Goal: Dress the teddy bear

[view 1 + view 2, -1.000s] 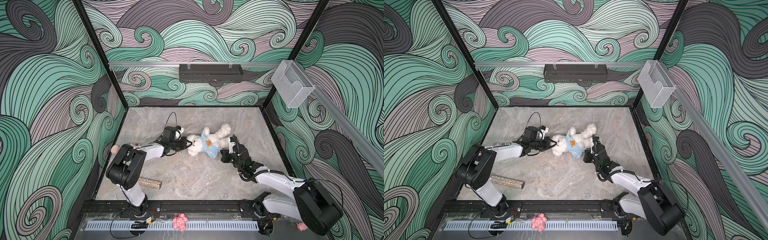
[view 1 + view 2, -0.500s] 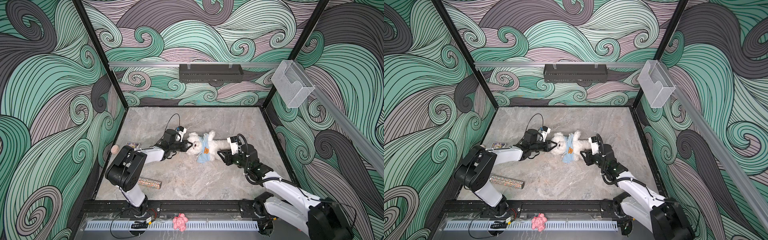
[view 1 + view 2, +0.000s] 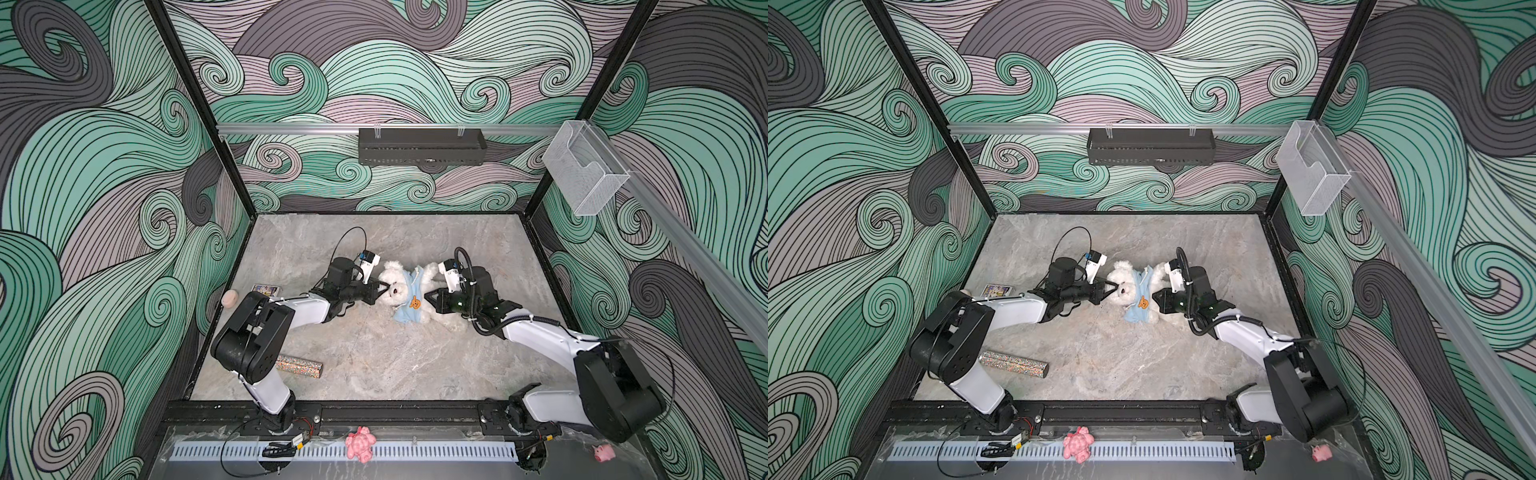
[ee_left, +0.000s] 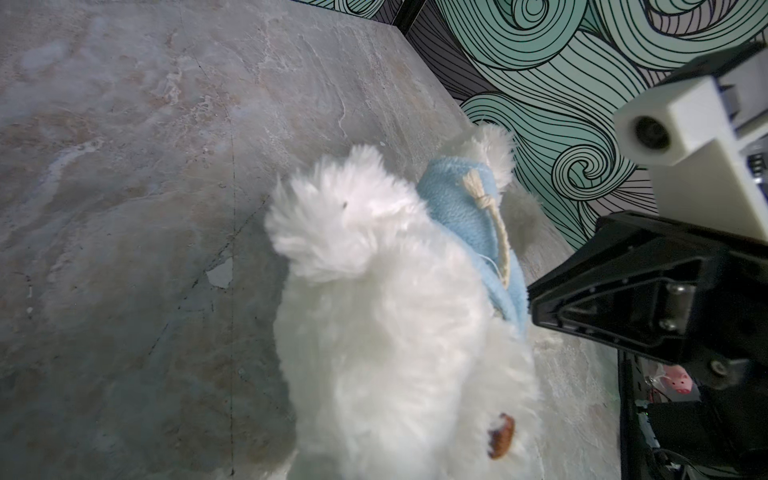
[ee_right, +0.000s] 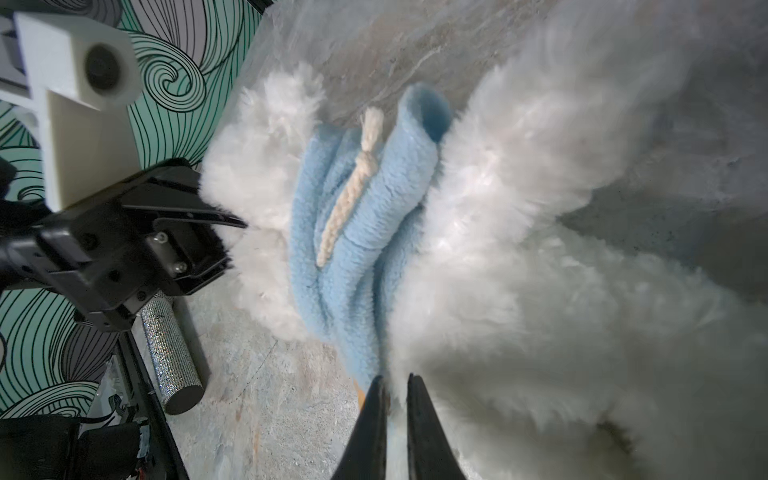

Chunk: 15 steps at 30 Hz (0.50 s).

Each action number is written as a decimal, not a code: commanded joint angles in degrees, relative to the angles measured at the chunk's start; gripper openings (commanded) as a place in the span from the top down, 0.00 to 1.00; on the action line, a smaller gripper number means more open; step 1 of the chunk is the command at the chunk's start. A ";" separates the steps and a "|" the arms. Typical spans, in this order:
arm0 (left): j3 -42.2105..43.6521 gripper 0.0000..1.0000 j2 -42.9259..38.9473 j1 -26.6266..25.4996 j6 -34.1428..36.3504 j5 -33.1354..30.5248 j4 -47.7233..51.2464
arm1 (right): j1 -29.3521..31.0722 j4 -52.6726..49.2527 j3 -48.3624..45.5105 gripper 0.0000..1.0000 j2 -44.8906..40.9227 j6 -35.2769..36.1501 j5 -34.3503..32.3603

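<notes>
The white teddy bear (image 3: 395, 283) (image 3: 1122, 281) lies mid-table, head to the left, wearing a light blue shirt (image 3: 409, 312) (image 3: 1139, 313) with an orange patch. The shirt (image 5: 345, 249) is bunched around its chest, and a white cord lies on it. My left gripper (image 3: 384, 287) (image 3: 1109, 286) (image 5: 226, 232) is shut on the fur of the bear's head (image 4: 374, 332); its own jaws are hidden in the left wrist view. From the right, my right gripper (image 3: 428, 297) (image 3: 1155, 296) (image 5: 394, 384) (image 4: 532, 305) is shut on the shirt's lower edge beside the orange patch.
A glitter cylinder (image 3: 299, 365) (image 5: 172, 357) lies front left, with a small card (image 3: 266, 289) and a pinkish ball (image 3: 229, 298) at the left edge. A pink toy figure (image 3: 360, 444) and a pink pig (image 3: 603, 452) sit beyond the front rail.
The bear's legs have swung down and rightwards from pointing back right. My right gripper moved in to the shirt's lower edge, opened and closed there. The left gripper kept its grip on the head.
</notes>
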State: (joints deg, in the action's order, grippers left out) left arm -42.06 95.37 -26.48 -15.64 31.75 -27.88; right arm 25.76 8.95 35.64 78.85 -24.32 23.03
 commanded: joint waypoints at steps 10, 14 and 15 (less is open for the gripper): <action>-1.16 1.00 -0.02 -0.78 1.93 1.74 -0.32 | 0.35 9.31 2.24 0.82 6.46 -4.88 5.50; -1.63 1.00 0.18 -0.77 2.03 1.83 0.49 | 0.33 11.29 2.04 0.80 6.66 -6.16 5.95; -1.78 1.00 0.26 -0.74 2.10 1.82 0.69 | 0.34 11.50 2.07 0.80 6.64 -6.36 6.04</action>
State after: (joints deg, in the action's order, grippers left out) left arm -42.09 95.37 -26.72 -14.96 31.51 -27.64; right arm 25.78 16.27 36.62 85.21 -29.02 27.27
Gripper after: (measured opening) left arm 0.057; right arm 0.201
